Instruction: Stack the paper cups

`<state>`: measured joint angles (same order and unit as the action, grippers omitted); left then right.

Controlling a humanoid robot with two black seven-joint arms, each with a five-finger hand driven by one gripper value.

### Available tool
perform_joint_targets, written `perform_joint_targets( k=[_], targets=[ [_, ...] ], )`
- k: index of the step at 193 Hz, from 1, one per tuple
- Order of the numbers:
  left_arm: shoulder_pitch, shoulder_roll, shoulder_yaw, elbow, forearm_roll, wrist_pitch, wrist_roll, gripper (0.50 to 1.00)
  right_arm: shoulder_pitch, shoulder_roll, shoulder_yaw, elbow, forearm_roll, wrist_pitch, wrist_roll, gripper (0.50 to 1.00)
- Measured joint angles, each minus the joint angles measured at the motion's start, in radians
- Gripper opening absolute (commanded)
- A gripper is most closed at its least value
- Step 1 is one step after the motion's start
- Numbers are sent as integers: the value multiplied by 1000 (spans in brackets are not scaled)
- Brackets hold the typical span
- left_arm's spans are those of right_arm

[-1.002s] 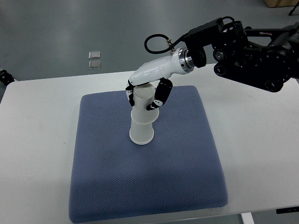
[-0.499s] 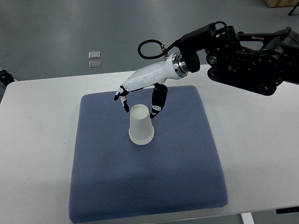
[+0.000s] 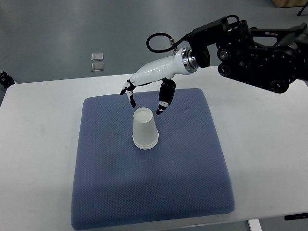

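Note:
A white stack of paper cups [image 3: 145,129] stands upside down on the blue cushion [image 3: 149,192], a little left of its middle. My right hand [image 3: 144,100], white with black fingertips, hovers just above and behind the stack. Its fingers are spread and hold nothing. The thumb [image 3: 163,98] hangs to the right of the cup's top and the other fingers [image 3: 130,94] to the left, clear of the cup. The black right arm [image 3: 255,50] comes in from the upper right. Only the tip of the left hand shows, at the left edge.
The cushion lies on a white table [image 3: 269,159]. Beyond the table's far edge is grey floor with two small square objects [image 3: 97,61]. A black cable loop [image 3: 159,45] sits at the wrist.
The hand let go of the upper cup, which dropped down onto the lower one, making a short stack. The hand then opened and lifted slightly up and back.

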<state>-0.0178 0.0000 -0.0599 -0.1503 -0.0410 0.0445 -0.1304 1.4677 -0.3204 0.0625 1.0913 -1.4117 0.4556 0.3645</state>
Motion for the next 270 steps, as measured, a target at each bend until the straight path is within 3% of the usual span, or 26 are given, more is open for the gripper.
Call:
perform_joint_targets(
  k=[56, 136, 184, 270],
  targets=[
    [1, 0, 0, 0, 0, 0, 0, 1000, -17, -87, 159, -158, 59, 7, 1, 915],
    [0, 0, 0, 0, 0, 0, 0, 1000, -88, -142, 183, -510, 674, -16, -1, 915],
    [1, 0, 0, 0, 0, 0, 0, 1000, -181, -128, 182, -556, 1064, -91, -6, 915],
    [1, 0, 0, 0, 0, 0, 0, 1000, -366, -72, 181, -550, 1608, -257, -92, 915]
  ],
)
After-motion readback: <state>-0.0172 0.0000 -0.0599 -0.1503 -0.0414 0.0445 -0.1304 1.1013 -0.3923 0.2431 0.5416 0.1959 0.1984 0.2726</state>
